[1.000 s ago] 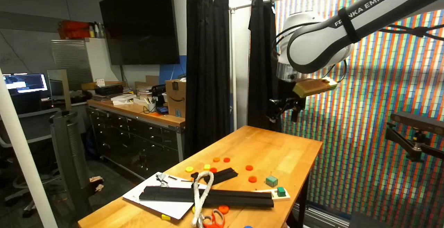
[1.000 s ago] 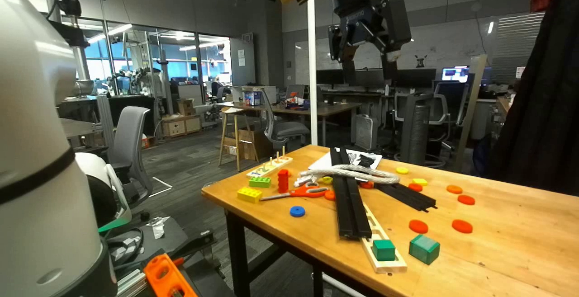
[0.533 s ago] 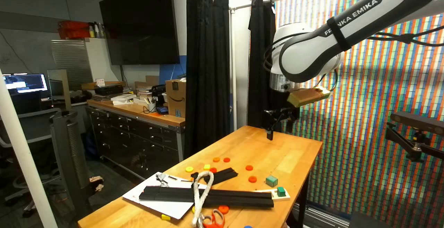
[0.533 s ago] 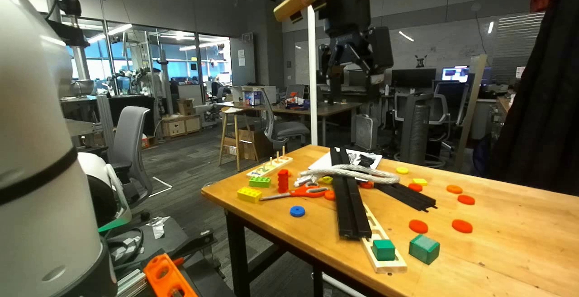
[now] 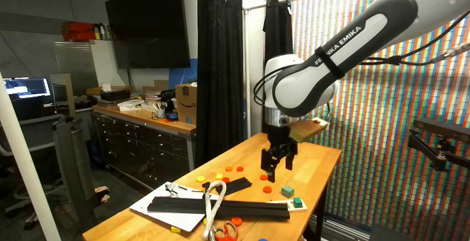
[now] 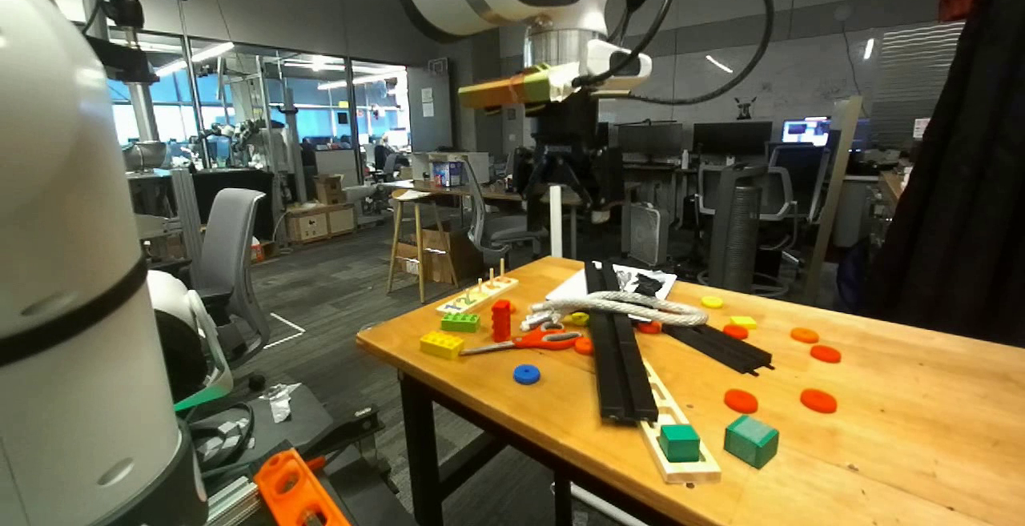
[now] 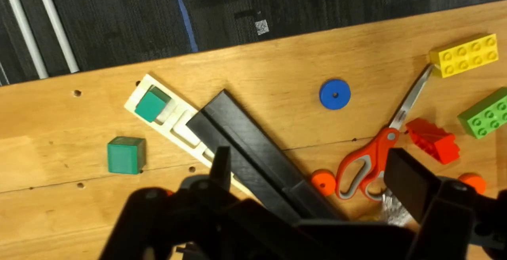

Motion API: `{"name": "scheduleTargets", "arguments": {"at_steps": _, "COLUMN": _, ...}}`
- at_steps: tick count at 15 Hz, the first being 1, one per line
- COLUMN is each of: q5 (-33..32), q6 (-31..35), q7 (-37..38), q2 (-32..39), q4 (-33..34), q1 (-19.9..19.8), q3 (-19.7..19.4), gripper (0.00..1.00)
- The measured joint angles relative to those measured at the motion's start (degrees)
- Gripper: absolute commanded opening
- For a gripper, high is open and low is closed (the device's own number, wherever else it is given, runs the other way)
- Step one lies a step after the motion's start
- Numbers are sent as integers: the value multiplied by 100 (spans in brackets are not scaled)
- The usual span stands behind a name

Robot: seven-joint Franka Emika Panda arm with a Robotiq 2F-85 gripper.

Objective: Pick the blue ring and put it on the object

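Note:
The blue ring [image 6: 526,375] lies flat on the wooden table near its edge. It shows whole in the wrist view [image 7: 328,98], above and between the fingers, and only a sliver shows at the bottom of an exterior view [image 5: 262,240]. A light wooden peg board [image 6: 460,304] with several upright pegs stands at the table's far corner in an exterior view; it is out of the wrist view. My gripper [image 7: 309,155] is open and empty, pointing down, well above the table. It also shows in both exterior views [image 5: 280,170] [image 6: 572,214].
A black track [image 7: 253,153] lies over a wooden tray [image 7: 174,113] holding a green block [image 7: 151,105]. Orange scissors [image 7: 378,145], a yellow brick [image 7: 463,56], a green brick [image 7: 487,113] and a red brick [image 7: 433,139] lie near the ring. White rope [image 6: 633,307] crosses the track.
The arm has moved down over the table, and leftward in both exterior views. The gripper stays open. The objects on the table have not moved.

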Motion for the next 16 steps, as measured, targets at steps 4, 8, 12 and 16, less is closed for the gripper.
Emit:
{"name": "scheduleTargets", "arguments": {"at_steps": 4, "q5": 0, "q6": 714, "q7": -192, "q2": 745, "q4": -87, "q1": 174, "q3": 171, "gripper": 100}}
{"name": "scheduleTargets", "arguments": {"at_steps": 8, "q5": 0, "q6": 1462, "q7": -306, "q2": 1365, "q4": -158, "q1": 217, "q3": 266, "gripper": 100}}
{"name": "scheduleTargets", "arguments": {"at_steps": 12, "q5": 3, "q6": 2089, "q7": -426, "q2": 1879, "q4": -210, "q1": 216, "q3": 273, "gripper": 100}}
{"name": "scheduleTargets", "arguments": {"at_steps": 16, "q5": 21, "q6": 2470, "q7": -573, "q2": 2257, "q4": -210, "q1": 216, "q3": 296, "gripper": 100}}
